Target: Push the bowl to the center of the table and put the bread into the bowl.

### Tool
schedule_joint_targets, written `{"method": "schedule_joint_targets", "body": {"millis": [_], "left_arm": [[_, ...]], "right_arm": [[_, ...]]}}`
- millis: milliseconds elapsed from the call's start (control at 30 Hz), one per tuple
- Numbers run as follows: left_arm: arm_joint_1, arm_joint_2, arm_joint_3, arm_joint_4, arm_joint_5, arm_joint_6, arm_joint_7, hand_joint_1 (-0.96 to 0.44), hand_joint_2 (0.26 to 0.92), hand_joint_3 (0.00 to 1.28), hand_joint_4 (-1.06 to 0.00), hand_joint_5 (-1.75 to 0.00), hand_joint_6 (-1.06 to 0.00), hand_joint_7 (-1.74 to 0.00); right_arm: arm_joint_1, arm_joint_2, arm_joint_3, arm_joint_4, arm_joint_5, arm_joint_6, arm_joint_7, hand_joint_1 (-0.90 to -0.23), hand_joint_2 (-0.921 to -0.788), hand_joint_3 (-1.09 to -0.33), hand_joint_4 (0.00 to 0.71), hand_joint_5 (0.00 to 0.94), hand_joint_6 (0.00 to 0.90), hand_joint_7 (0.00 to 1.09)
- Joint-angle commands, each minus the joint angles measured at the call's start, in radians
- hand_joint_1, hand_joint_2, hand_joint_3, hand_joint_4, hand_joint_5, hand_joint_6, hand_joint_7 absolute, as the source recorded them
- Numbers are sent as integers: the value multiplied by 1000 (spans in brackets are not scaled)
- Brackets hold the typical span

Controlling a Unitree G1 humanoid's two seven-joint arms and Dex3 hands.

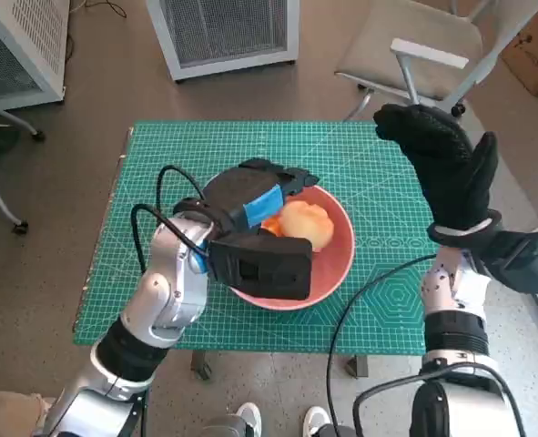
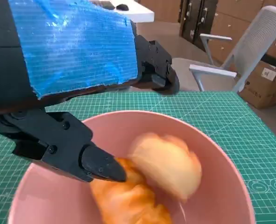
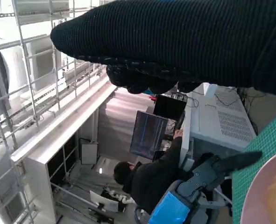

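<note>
The pink bowl (image 1: 340,266) stands near the middle of the green table mat (image 1: 360,164). A pale bread roll (image 1: 307,223) lies inside it, with an orange part beside it. My left hand (image 1: 255,196) hovers over the bowl's left half with its fingers spread. In the left wrist view one finger (image 2: 98,165) points at the bread (image 2: 168,163) inside the bowl (image 2: 233,186), and the other fingers (image 2: 156,70) stand well clear above the rim. My right hand (image 1: 446,168) is raised over the table's right side, holding nothing. The right wrist view shows the glove (image 3: 175,42) and the bowl's edge (image 3: 261,193).
A grey chair (image 1: 414,45) stands behind the table's far right corner, and a white appliance (image 1: 223,32) behind its far edge. A cardboard box (image 1: 534,44) lies at the far right. A person's shoes (image 1: 250,421) show under the near edge. A person (image 3: 147,179) sits at a monitor.
</note>
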Motion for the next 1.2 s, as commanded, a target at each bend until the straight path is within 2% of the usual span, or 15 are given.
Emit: {"method": "schedule_joint_targets", "body": {"millis": [33, 233, 567, 700, 800, 967, 1200], "left_arm": [[20, 13, 30, 3, -51, -1, -11, -520, 865, 16, -4, 0, -177, -46], [30, 34, 51, 4, -95, -25, 3, -542, 870, 13, 0, 1, -169, -37], [66, 73, 172, -26, -260, -76, 9, -560, 875, 10, 1, 1, -164, -32], [93, 62, 282, -8, -412, -152, 34, -571, 883, 13, 1, 1, -167, -34], [117, 30, 389, 55, -567, -287, 77, -600, 899, 17, 1, 1, -178, -40], [123, -8, 491, 152, -755, -465, 88, -629, 916, 35, 1, 1, -181, -42], [117, -70, 593, 213, -987, -563, 72, -636, 921, 64, 1, 1, -165, -34]], "right_arm": [[14, 5, 8, -9, -10, 8, -11, -619, -921, -581, 164, 2, 188, 178], [13, 7, 16, -22, -10, 12, -15, -619, -921, -584, 164, 1, 187, 180], [5, 6, 24, -26, -10, 11, -17, -617, -921, -591, 146, 0, 183, 187], [-5, 4, 26, -24, -15, 11, -23, -616, -921, -594, 143, 0, 181, 190], [-17, 1, 29, -25, -18, 13, -30, -615, -921, -596, 142, 0, 180, 193], [-31, -1, 37, -34, -26, 15, -45, -613, -921, -597, 142, 0, 175, 197], [-64, -5, 51, -37, -45, 9, -76, -597, -921, -596, 142, 1, 176, 207]]}}
